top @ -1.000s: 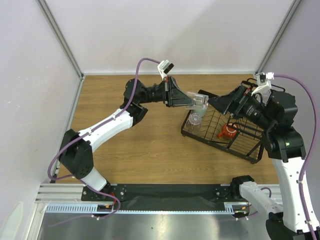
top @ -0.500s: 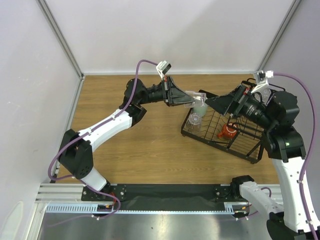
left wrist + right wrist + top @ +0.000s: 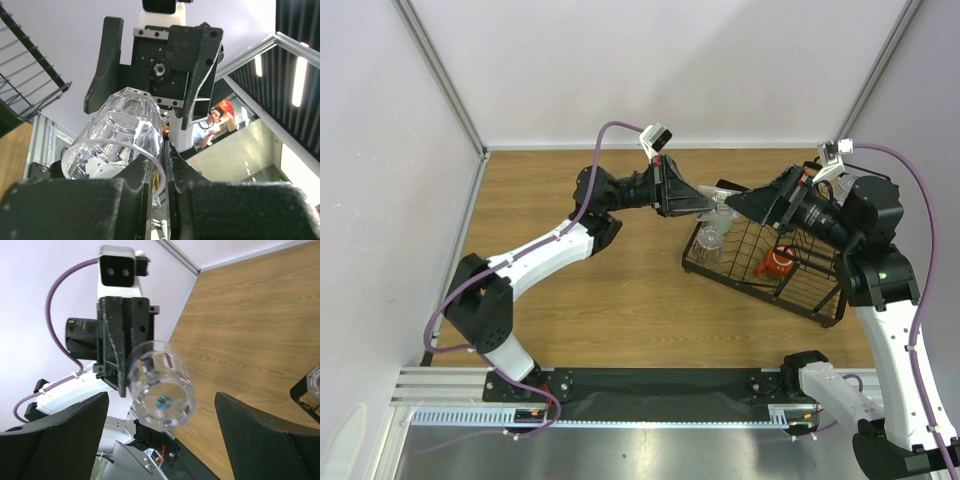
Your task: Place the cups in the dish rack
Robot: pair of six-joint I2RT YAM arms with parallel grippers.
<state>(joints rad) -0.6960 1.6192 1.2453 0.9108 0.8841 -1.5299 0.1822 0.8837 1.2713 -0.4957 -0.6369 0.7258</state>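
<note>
Left gripper [image 3: 159,167]: pinched shut on the rim wall of a clear tumbler [image 3: 117,140], one finger inside and one outside. The cup lies sideways, its base pointing away.
Right gripper [image 3: 748,203]: spread wide and holding nothing, with a finger on each side of the tumbler's base and neither touching it.
Held cup's place: in the air over the far left corner of the dish rack [image 3: 820,300].
Step in hand: likely a hand-over between the arms.
Doing it well: close the right fingers squarely across the faceted body. Release the rim only once that grip is firm, since thin clear plastic may slip or flex.
Already in the dish rack: a second tumbler [image 3: 709,240] at its left end, and an orange mug [image 3: 776,266] nearer the middle.
Surface [image 3: 620,300]: wood grain, extending left of the dish rack.
Room: pale walls close behind and right of the dish rack.
</note>
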